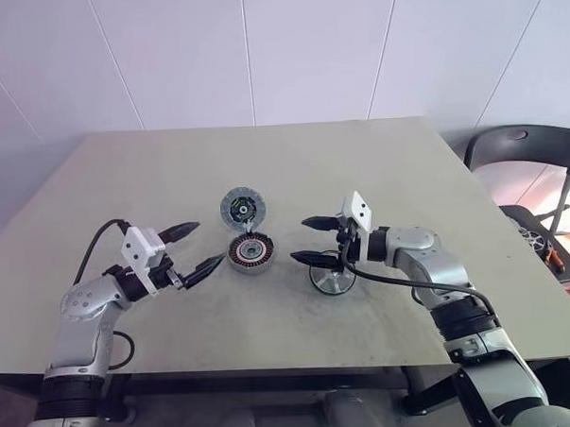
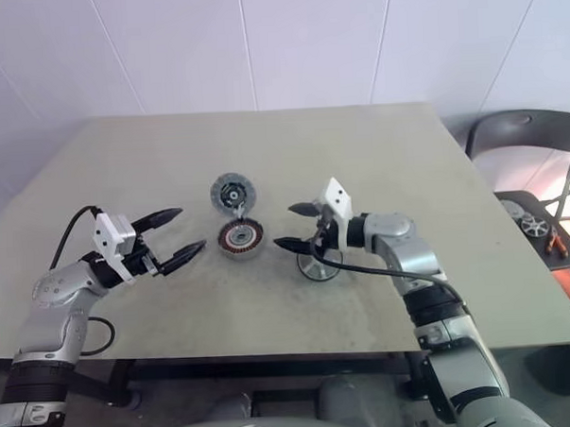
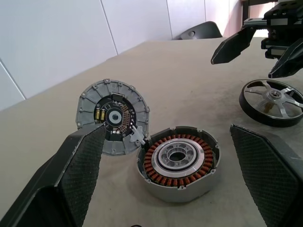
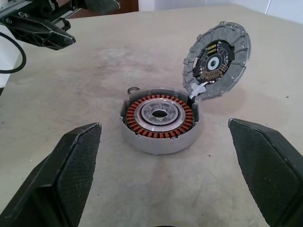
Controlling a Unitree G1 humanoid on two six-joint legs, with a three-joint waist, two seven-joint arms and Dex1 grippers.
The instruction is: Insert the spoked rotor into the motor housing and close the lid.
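Both my claws wide open, empty: left claw [image 1: 194, 247], right claw [image 1: 308, 241] flank motor housing [image 1: 251, 253]; lid [image 1: 242, 207] propped open, ready for spoked rotor [image 1: 332, 275].

No text, label, brand or number can be read; the lid [image 3: 113, 117] carries only small marks on its board, too small to read.
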